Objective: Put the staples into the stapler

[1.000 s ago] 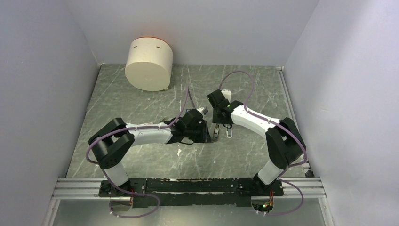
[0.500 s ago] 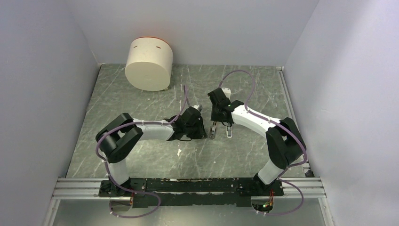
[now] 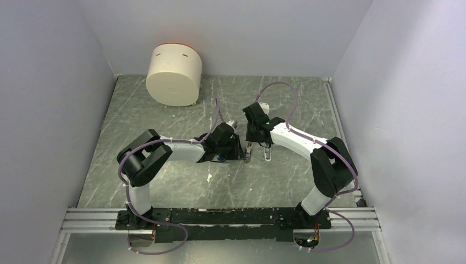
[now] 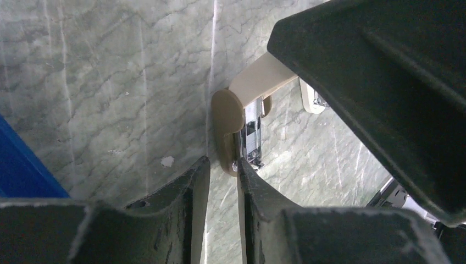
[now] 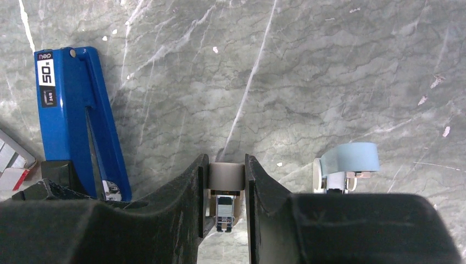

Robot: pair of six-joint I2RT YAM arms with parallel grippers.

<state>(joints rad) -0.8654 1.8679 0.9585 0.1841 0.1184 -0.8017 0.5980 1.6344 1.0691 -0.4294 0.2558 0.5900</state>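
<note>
Beside one stapler, right gripper clamps one tan piece; left gripper barely open.

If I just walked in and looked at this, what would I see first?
Probably the two robot arms nose to nose in the middle of the table: the left gripper sits close to the right gripper, which pinches a small tan piece. Next you would spot the big white drum in the far left corner. The bright blue stapler lies flat beside the grippers.
</note>
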